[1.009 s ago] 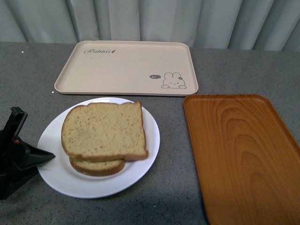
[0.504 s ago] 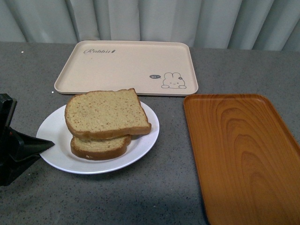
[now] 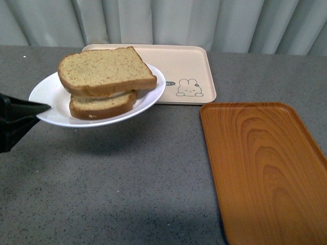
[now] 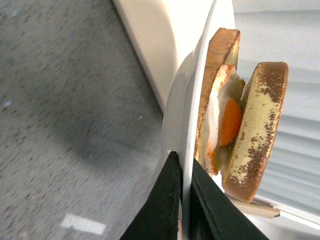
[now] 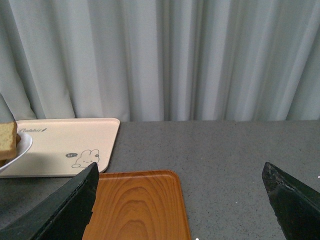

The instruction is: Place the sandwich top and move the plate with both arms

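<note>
Counting what sits out: one white plate (image 3: pixel 47 96), two bread slices, one fried egg (image 4: pixel 228 120), two trays and two grippers. The sandwich top (image 3: pixel 104 69) lies askew on the stack, with the smaller lower slice (image 3: pixel 99 105) under it. The egg between them shows only in the left wrist view; from the front the bread hides it.

The plate hangs clear of the grey tabletop (image 3: pixel 127 189) near its left edge, with its shadow below, and it tilts slightly. Its far rim covers the front left part of the beige rabbit tray (image 3: pixel 186 64), which lies along the far edge before the curtain (image 3: pixel 204 20). The orange wood-grain tray (image 3: pixel 260 163) lies by the right edge, cut off at the near side.

The left gripper (image 4: pixel 184 159) pinches the plate's left rim, one finger above and one below, the sandwich top just beyond its tips but not touching. From the front most of that gripper is cut off.

The right gripper (image 5: pixel 180 167) stands spread wide and holds nothing, well apart from the plate, above the tabletop beside the orange tray. It does not show from the front.
</note>
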